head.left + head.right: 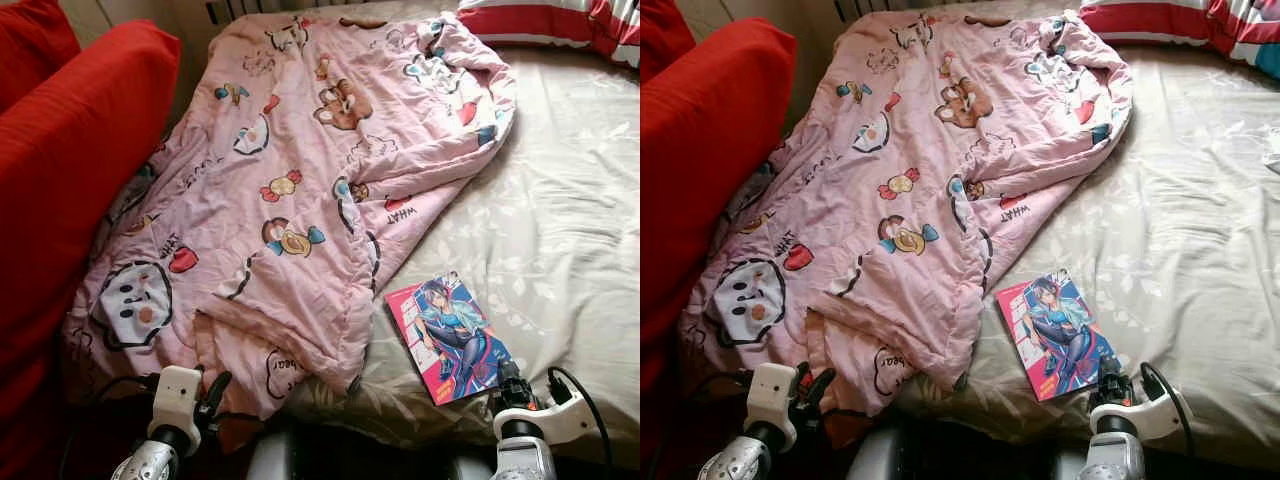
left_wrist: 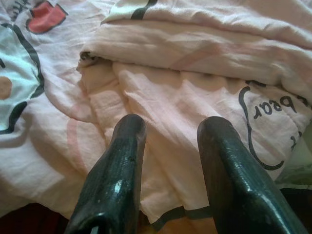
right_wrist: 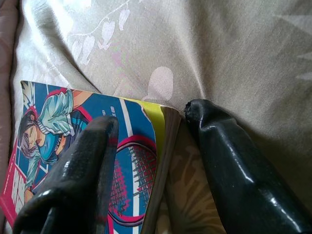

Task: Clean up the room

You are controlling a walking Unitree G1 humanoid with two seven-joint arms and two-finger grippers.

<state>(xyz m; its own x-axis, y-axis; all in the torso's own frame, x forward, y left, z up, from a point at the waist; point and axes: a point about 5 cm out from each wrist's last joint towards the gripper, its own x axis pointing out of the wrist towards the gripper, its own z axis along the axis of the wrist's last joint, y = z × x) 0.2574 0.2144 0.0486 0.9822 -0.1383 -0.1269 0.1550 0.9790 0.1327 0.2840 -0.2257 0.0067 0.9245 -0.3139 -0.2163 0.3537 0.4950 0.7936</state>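
Right claw (image 3: 151, 126) straddles comic book (image 1: 447, 338) corner, open.

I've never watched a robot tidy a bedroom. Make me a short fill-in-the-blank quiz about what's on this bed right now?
1. The pink blanket is printed with cartoon ____.
2. The comic book lies on the beige ____, beside the blanket.
3. The right claw has one finger over the book's cover and the other beside its ____.
4. The left claw hovers open above the ____.

Answers: bears; sheet; edge; blanket

A beige-sheeted bed (image 1: 570, 200) bears a pink quilt (image 1: 300, 190) and comic book (image 1: 447, 337).
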